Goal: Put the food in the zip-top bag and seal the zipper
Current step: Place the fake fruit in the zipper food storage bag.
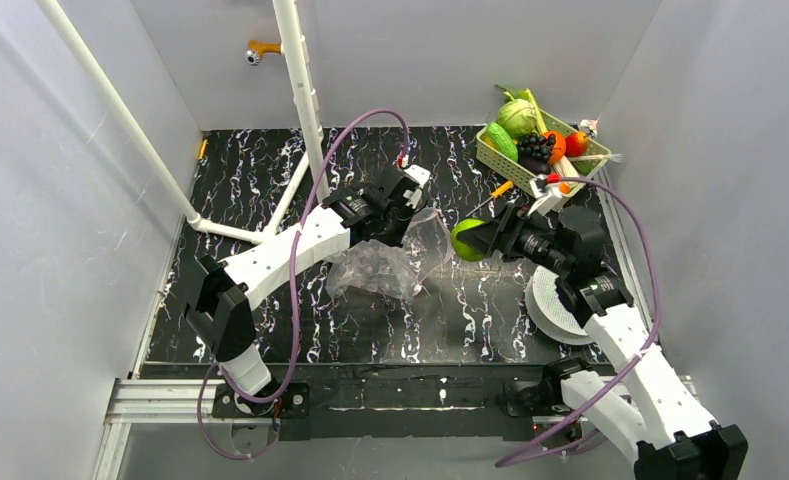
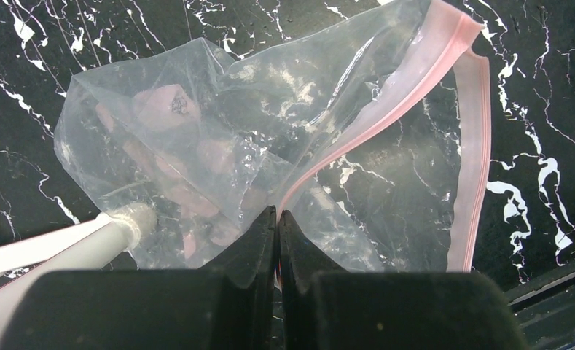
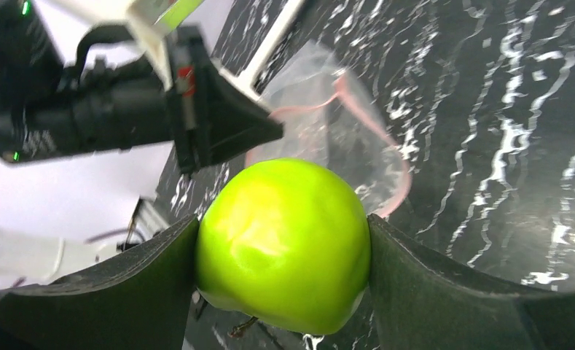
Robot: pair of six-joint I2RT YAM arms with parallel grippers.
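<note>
The zip-top bag (image 1: 380, 268) lies crumpled at the table's middle, clear with dull pink dots (image 2: 218, 146). My left gripper (image 2: 278, 213) is shut on the bag's mouth edge, pinching the pink zipper (image 2: 386, 109) and lifting it so that the mouth gapes. My right gripper (image 3: 284, 248) is shut on a round bright green fruit (image 3: 284, 244), held in the air just right of the bag's mouth (image 3: 328, 124). In the top view that fruit (image 1: 467, 240) hangs between the bag and the basket. More food stays in the basket: an orange fruit (image 1: 576, 143), dark grapes (image 1: 535, 147) and a green piece (image 1: 502, 140).
A pale green basket (image 1: 485, 150) stands at the back right, with a cabbage head (image 1: 517, 117) in it. A white ribbed disc (image 1: 555, 300) lies under my right arm. A white pipe frame (image 1: 305, 90) crosses the back left, close to the bag (image 2: 87, 244).
</note>
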